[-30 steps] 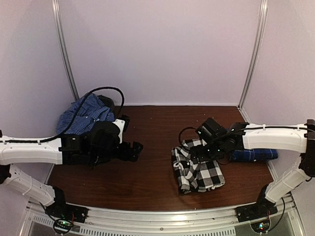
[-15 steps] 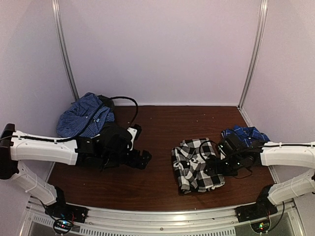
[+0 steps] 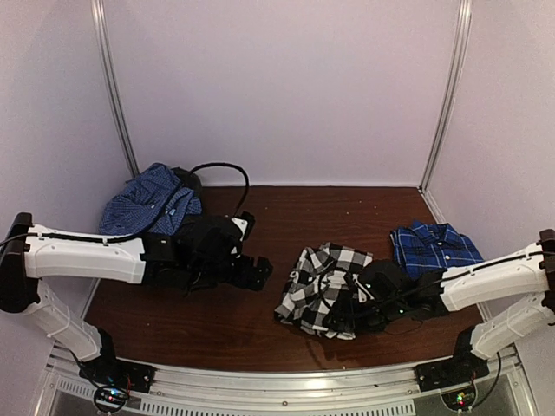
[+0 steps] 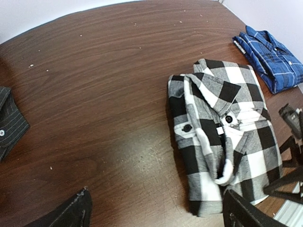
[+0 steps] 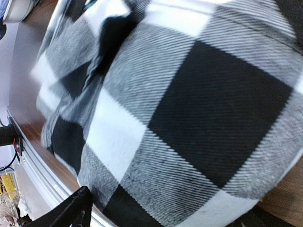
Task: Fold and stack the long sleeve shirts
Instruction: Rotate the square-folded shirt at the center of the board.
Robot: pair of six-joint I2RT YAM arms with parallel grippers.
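The black-and-white check shirt lies folded but rumpled on the brown table, right of centre; it also shows in the left wrist view. My right gripper is low at its near right edge, jaws apart, with check cloth filling the right wrist view between the fingers. The royal blue shirt lies folded at the right, also seen in the left wrist view. My left gripper is open and empty over bare table, left of the check shirt.
A crumpled blue checked cloth with a dark piece is heaped at the back left corner. A dark pinstriped cloth shows at the left wrist view's left edge. The metal rail runs along the near edge.
My right arm has swung from over the check shirt down to its near right edge. The check shirt has shifted left and turned. The blue shirt now lies uncovered. My left gripper has moved right.
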